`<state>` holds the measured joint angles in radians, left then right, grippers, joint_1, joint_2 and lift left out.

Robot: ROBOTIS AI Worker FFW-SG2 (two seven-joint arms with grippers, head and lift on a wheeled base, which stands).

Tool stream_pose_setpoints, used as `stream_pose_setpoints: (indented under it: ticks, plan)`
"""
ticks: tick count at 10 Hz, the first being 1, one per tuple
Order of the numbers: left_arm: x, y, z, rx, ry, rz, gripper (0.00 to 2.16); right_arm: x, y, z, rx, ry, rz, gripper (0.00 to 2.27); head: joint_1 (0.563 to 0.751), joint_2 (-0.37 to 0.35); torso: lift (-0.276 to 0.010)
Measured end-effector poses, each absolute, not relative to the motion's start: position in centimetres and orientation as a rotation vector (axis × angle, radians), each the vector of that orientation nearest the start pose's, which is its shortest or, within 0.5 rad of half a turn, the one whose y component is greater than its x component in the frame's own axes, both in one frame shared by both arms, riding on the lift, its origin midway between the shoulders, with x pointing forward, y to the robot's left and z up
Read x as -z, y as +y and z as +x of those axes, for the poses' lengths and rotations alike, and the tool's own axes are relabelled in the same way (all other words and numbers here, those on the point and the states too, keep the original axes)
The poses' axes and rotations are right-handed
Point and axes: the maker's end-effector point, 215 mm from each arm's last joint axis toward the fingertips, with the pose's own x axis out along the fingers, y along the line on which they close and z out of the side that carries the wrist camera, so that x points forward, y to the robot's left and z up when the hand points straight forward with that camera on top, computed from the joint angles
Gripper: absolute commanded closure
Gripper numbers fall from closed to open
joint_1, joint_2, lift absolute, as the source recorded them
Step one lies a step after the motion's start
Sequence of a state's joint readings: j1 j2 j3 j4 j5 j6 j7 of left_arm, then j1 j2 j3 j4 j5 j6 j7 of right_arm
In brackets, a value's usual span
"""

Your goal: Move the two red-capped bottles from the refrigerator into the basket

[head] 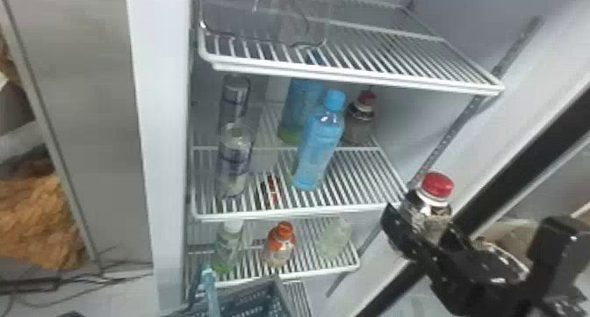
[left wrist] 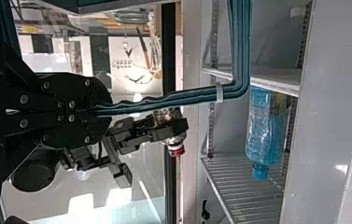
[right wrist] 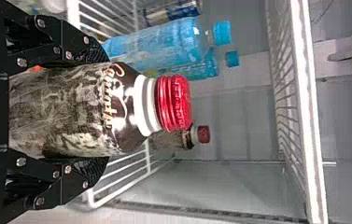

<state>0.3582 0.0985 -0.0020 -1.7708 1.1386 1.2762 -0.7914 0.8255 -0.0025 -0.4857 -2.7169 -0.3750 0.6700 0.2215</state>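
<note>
At the right in the head view, my right gripper [head: 423, 230] is shut on a dark red-capped bottle [head: 437, 186], held in front of the refrigerator's right side. The right wrist view has this bottle [right wrist: 71, 112] between the fingers of the right gripper [right wrist: 103, 112], cap free. A second red-capped bottle [head: 362, 114] stands at the back right of the middle shelf, behind blue bottles. The basket [head: 259, 298] is at the bottom edge, below the shelves, with its teal handle [head: 210, 289] raised. In the left wrist view my left gripper [left wrist: 101, 109] is shut on the basket handle [left wrist: 164, 101].
Two blue bottles [head: 318, 149] and silver cans [head: 235, 162] stand on the middle shelf [head: 368, 206]. An orange-capped bottle [head: 281, 246] is on the shelf below. A clear bin [head: 263, 13] sits on the upper shelf [head: 364, 77]. The black-edged door [head: 496, 197] is at the right.
</note>
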Motion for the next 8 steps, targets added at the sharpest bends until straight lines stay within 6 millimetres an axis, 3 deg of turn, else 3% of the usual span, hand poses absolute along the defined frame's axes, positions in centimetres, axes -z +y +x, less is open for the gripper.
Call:
stream_pose_setpoints:
  ticks: [3, 8]
  plan:
    - [36.9, -2.1, 24.2, 1.213, 0.9, -1.466, 1.2, 27.8, -32.7, 30.2, -0.057, 0.457, 0.016, 1.28, 0.695, -0.35, 0.0]
    - [36.4, -2.4, 24.3, 1.226, 0.886, -1.469, 1.2, 33.1, -29.1, 25.5, -0.211, 0.698, 0.148, 1.28, 0.695, -0.35, 0.0]
